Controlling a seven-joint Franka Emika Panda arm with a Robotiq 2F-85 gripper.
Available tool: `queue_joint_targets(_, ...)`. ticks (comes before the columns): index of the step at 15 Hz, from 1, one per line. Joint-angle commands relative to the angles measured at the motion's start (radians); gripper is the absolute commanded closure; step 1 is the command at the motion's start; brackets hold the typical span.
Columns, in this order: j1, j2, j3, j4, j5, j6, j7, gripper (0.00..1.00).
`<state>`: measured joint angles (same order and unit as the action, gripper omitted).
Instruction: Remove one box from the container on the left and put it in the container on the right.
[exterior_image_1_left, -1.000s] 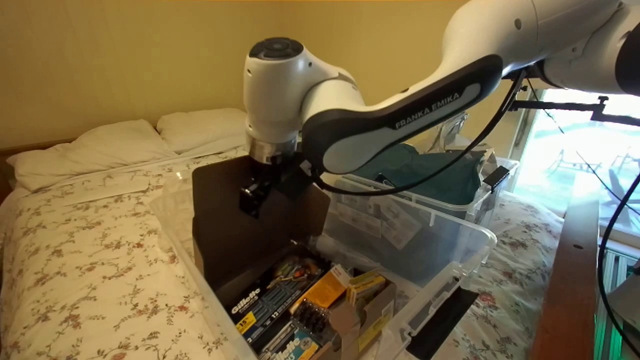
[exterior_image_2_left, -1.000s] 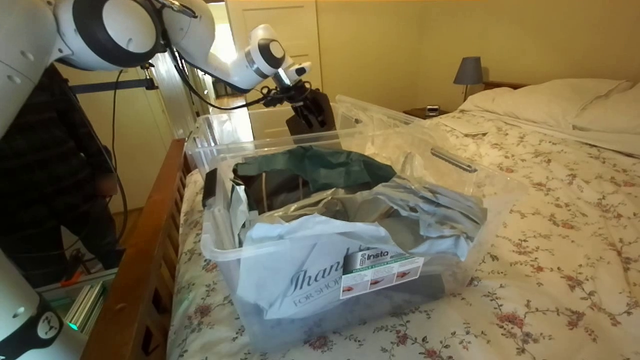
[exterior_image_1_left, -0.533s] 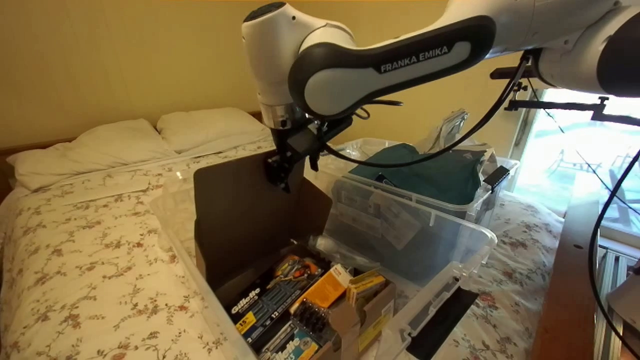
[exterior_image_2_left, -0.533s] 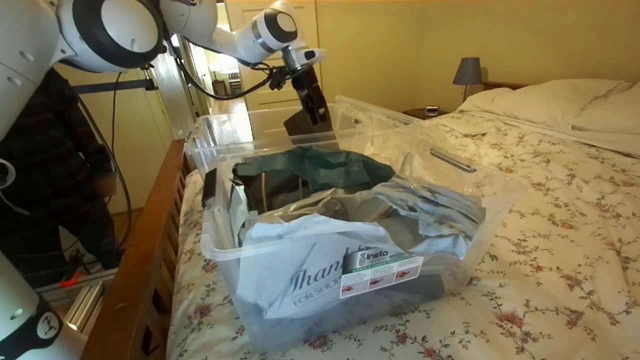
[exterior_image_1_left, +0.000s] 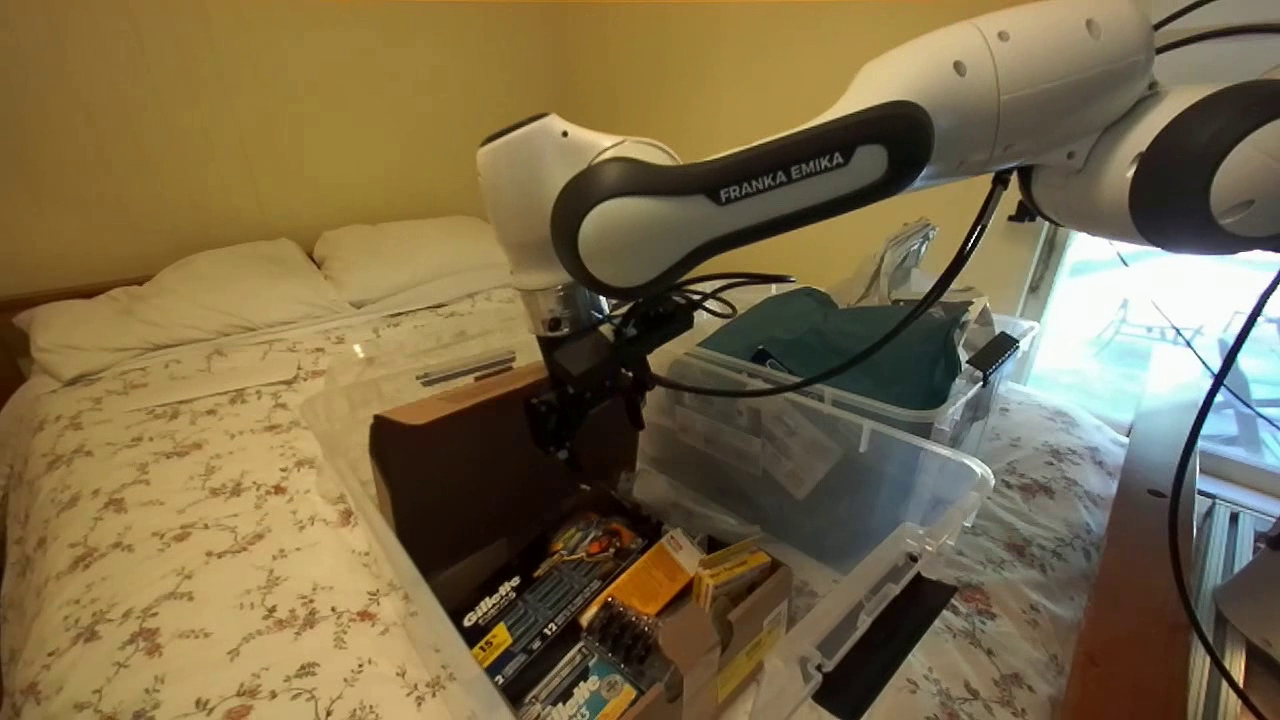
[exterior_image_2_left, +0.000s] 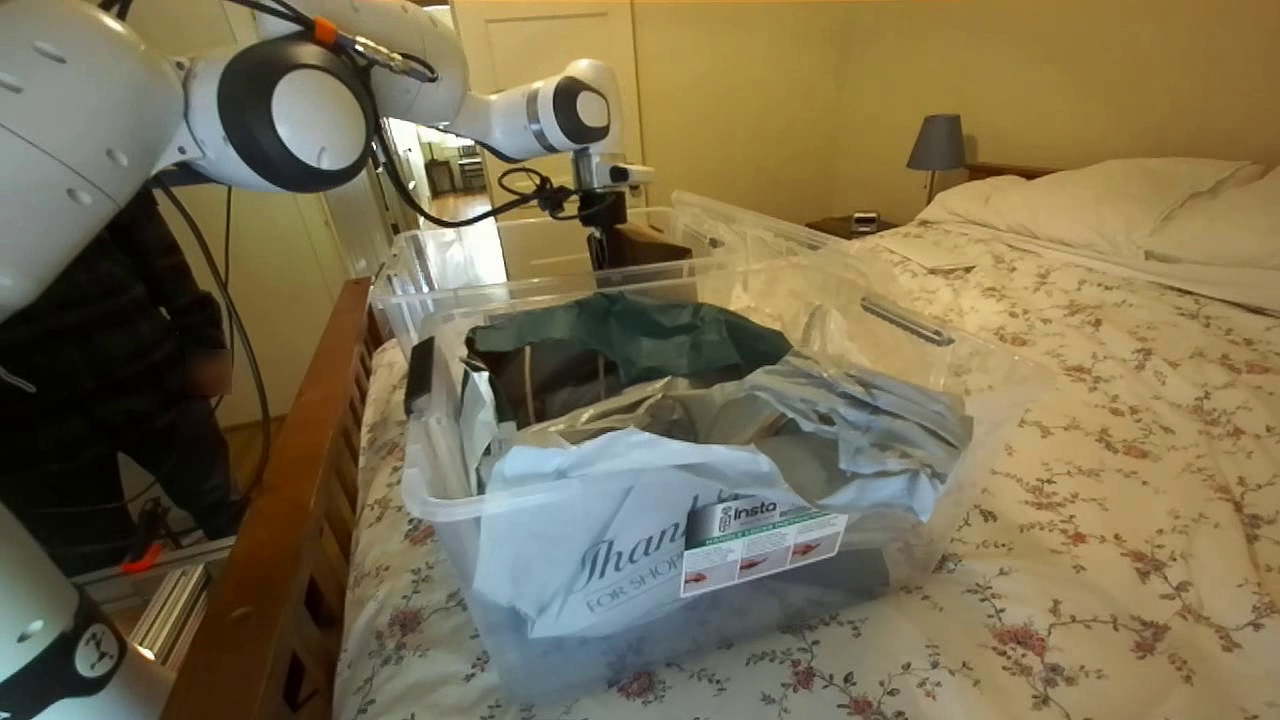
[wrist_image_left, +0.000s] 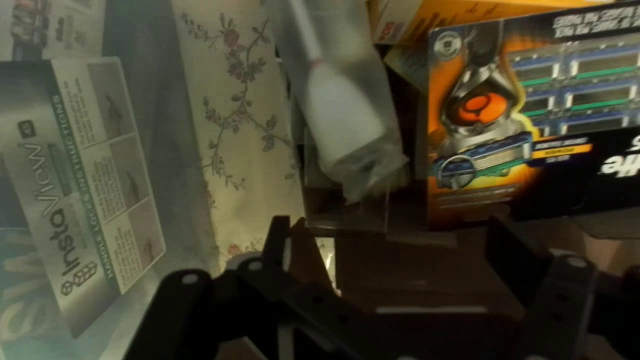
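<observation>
Black two-fingered pincer (wrist_image_left: 387, 227) is spread, gripping nothing, presumably to straddle the flat black-and-orange cardboard Gillette box (exterior_image_1_left: 555, 590) below it.

– Black, jet black, on the tool (wrist_image_left: 389, 231), and the Gillette box (wrist_image_left: 535, 115) bursts with black, blue and orange!

– Golden orange from the carton (exterior_image_1_left: 647, 577), deep brown on the cardboard (exterior_image_1_left: 455, 490)!

– Dark green, that bag (exterior_image_1_left: 850, 345); clear, the container (exterior_image_2_left: 430, 506) around it.

– And the bedspread (exterior_image_2_left: 1120, 480): cream, with a reddish and brownish floral print all over!
</observation>
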<state>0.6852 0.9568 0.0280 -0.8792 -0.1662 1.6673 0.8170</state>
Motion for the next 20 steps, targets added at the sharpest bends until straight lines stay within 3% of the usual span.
queue_joint_targets(1, 0.001, 0.025, 0.053, 0.080, 0.068, -0.010, 0.013, 0.00)
queue_joint_targets(5, -0.068, 0.013, 0.112, 0.050, 0.186, 0.012, 0.001, 0.00)
queue_joint_targets(10, -0.169, 0.022, 0.160, -0.013, 0.254, 0.211, -0.179, 0.00)
queue_joint_targets(12, -0.184, 0.018, 0.164, -0.040, 0.245, 0.293, -0.231, 0.00)
queue_joint_targets(15, -0.153, 0.017, 0.126, -0.054, 0.168, 0.383, -0.276, 0.00)
queue_joint_targets(20, -0.151, -0.042, 0.116, -0.094, 0.169, 0.079, -0.200, 0.00)
